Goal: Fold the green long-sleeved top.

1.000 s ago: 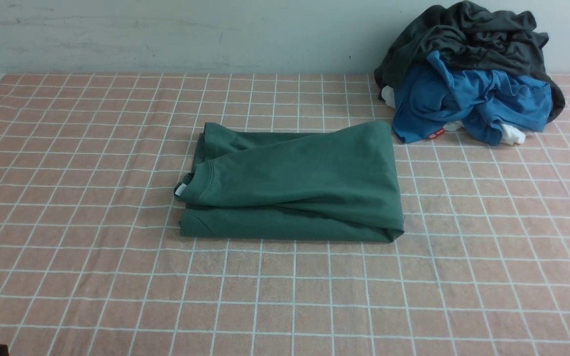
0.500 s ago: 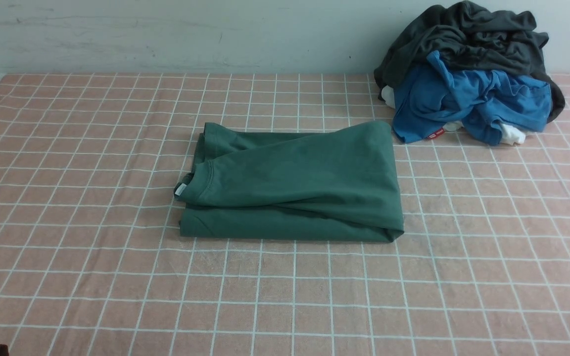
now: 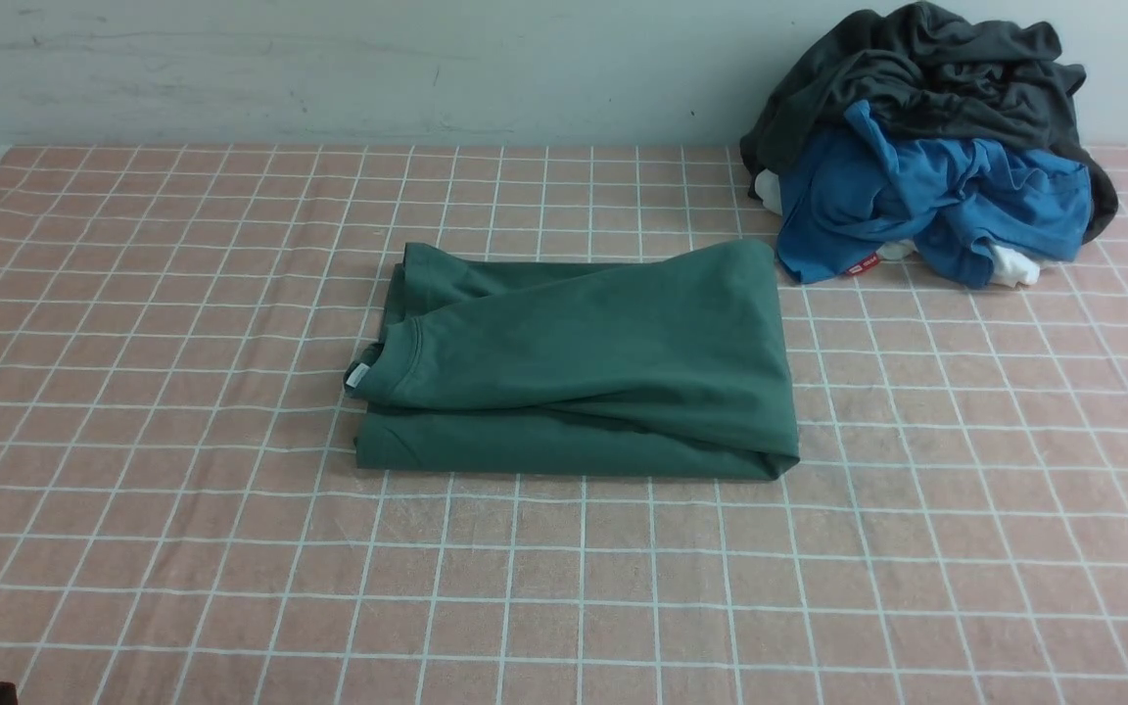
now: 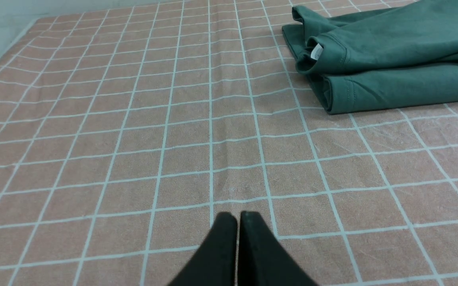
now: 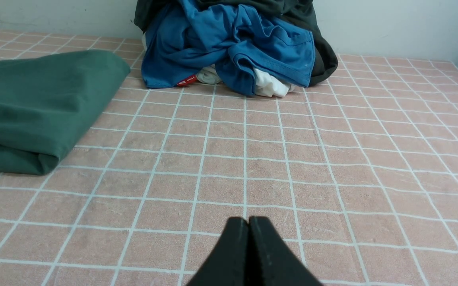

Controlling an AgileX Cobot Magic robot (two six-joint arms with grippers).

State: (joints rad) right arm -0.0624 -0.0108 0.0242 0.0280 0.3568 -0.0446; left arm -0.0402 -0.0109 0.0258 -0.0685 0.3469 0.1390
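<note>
The green long-sleeved top (image 3: pixel 579 364) is seen folded at frame centre; the left gripper (image 4: pixel 237 216) and right gripper (image 5: pixel 248 221) are pressed closed, empty, well apart from it.

wall (image 3: pixel 329 69): pale, scuffed | table cover (image 3: pixel 133 392): pink, white grid | light: even

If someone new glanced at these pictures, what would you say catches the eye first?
The green top stands out first, folded into a neat block in the middle of the pink checked cloth. Next comes the heap at the far right by the wall: a blue garment under a charcoal one. Both grippers, left and right, are shut and hold nothing.
</note>
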